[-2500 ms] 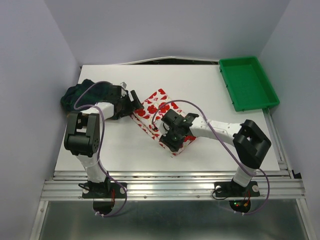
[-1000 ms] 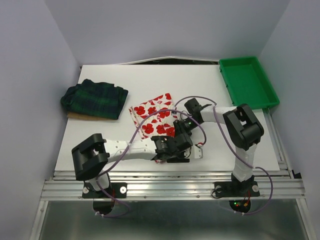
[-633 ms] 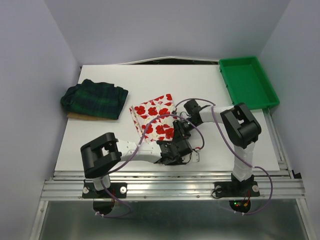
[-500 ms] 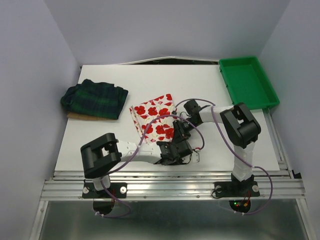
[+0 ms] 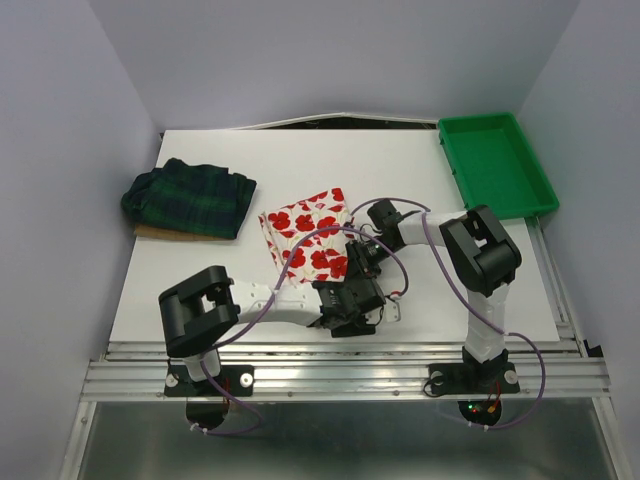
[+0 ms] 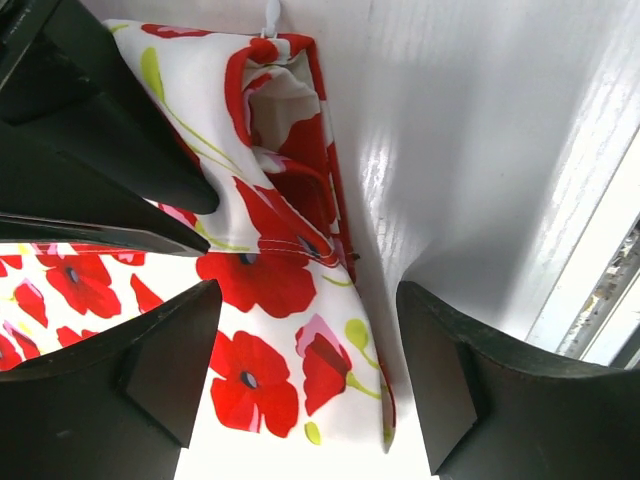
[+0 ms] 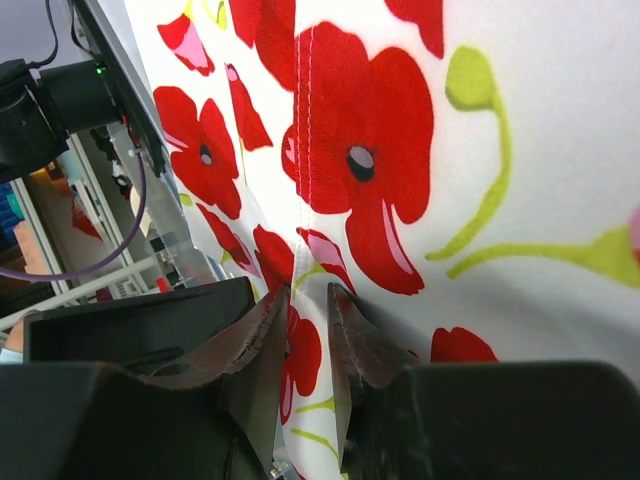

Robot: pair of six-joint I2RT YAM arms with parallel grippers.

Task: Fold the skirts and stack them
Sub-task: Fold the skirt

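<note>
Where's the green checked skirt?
In the top view, the plaid skirt lies at the far left of the table, left of the flowered skirt.

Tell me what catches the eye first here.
The floral skirt, red poppies on white, lies mid-table, and both arms crowd its near right corner: the right tool is part open over the cloth, and the left tool gapes open around its edge. The plaid skirt sits far left, a green tray far right.
</note>
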